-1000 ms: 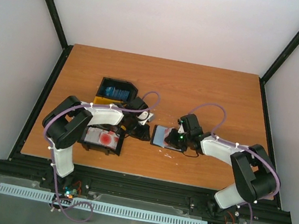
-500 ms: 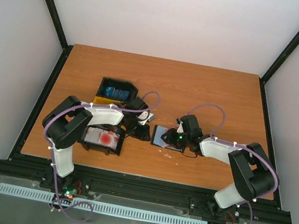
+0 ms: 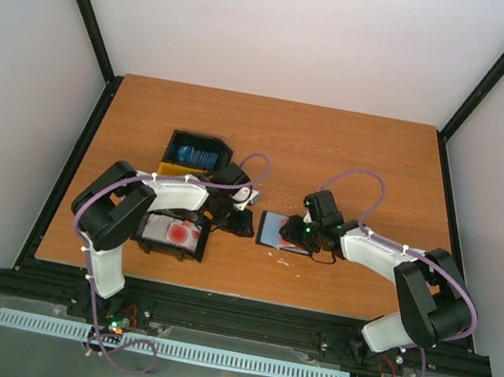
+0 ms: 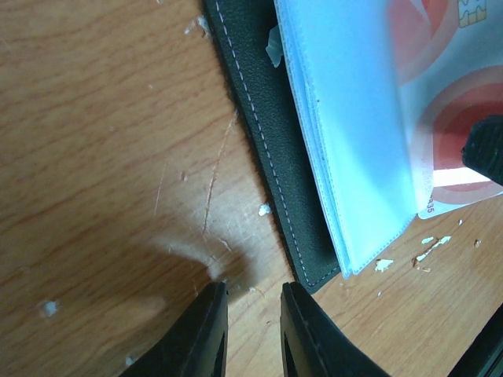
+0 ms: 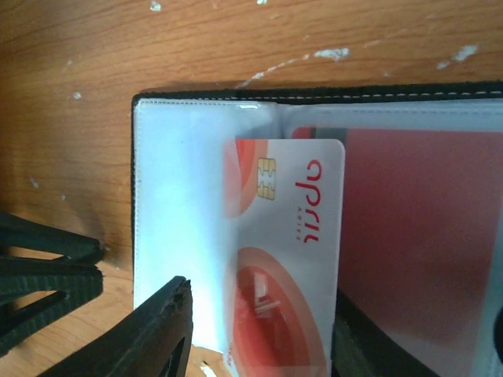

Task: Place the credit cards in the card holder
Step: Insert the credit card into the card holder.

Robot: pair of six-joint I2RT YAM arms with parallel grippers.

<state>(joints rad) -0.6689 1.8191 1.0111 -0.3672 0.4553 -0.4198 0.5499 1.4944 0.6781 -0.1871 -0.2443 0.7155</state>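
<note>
Black card holder (image 3: 274, 230) is lying open and flat on the wooden table (image 3: 363, 159), in the front half, between the two arms.

Top view is only giving layout. Two bins are sitting left of the holder: the far bin (image 3: 175, 137) is carrying blue cards (image 3: 196, 155), and the near bin (image 3: 169, 251) is carrying white-and-red cards (image 3: 175, 232). Both grippers are crowding the holder, one per side. Jaw gaps aren't reading from up there.

Wrist views are filling that in. Right wrist is showing one white credit card (image 5: 287, 259), with red blotches and a chip, lying lengthwise on the holder's clear sleeves (image 5: 177, 220). Right gripper (image 5: 263, 314) is standing open, with a finger on either side of the card's near end. Sleeve is showing between one finger and the card edge, so nothing is being pinched. On the other side I can't tell whether the finger is touching the card.

Left wrist is adding what the right one isn't: a sleeve leaf is overlapping part of that card, so it's at least partly under the plastic. Depth isn't readable.

Left gripper (image 4: 255, 314) is sitting low over bare table at the holder's corner. Its fingers are nearly together, with a thin gap and nothing in it. The corner is lying just beside one fingertip, and contact isn't clear.
</note>
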